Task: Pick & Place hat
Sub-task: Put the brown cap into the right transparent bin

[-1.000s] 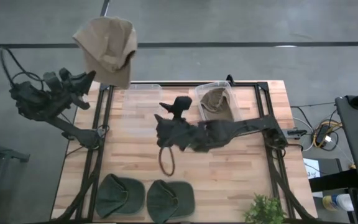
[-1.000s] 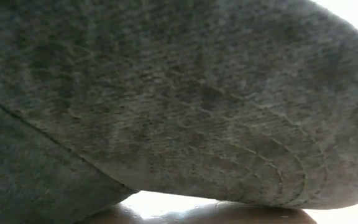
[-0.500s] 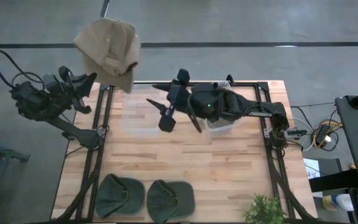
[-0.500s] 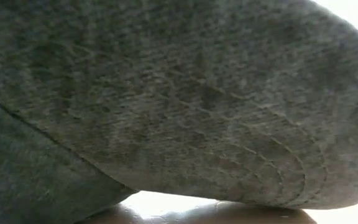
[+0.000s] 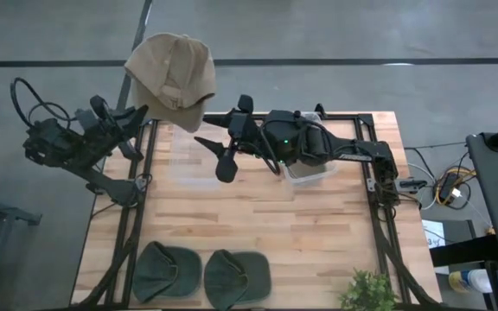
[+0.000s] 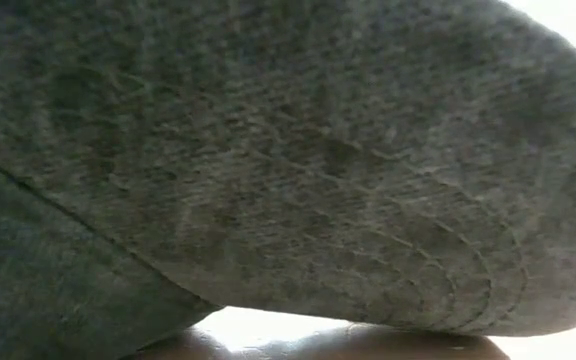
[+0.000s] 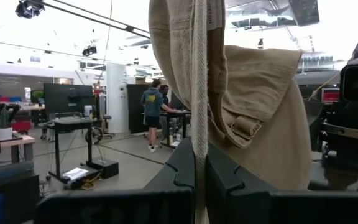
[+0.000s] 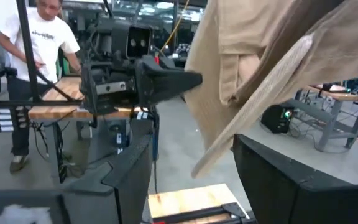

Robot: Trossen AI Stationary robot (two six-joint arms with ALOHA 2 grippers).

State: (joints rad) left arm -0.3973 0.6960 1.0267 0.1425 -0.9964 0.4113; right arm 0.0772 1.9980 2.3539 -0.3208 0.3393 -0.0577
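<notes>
A tan cap [image 5: 171, 69] is up in the air over the table's far left corner, held by my left gripper [image 5: 137, 115], which is shut on it. In the left wrist view the cap [image 7: 253, 93] fills the picture's middle and its back strap [image 7: 244, 127] shows. My right gripper [image 5: 214, 155] is open, raised over the table's far side just right of the cap, fingers pointing toward it; in its wrist view the cap [image 8: 260, 62] hangs ahead of the spread fingers. Two dark green caps [image 5: 167, 269] [image 5: 236, 276] lie flat at the near edge. My left gripper pinches a narrow stitched edge of the tan cap [image 7: 199, 124] between its two fingers, coming from the table's left side. The cap is lifted clear of the table and stands out beyond the fingers, its crown away from the gripper.
A clear bin [image 5: 193, 151] sits at the far left of the table and a second bin [image 5: 314, 173] is mostly under my right arm. A small plant [image 5: 370, 289] stands at the near right corner. Green cloth [image 6: 268, 170] fills the low view. People stand in the room behind.
My right gripper has risen from the table's middle and swung toward the far edge and left, turning until its open fingers face the tan cap. My left gripper has carried the cap a little toward the right, closer to the right gripper.
</notes>
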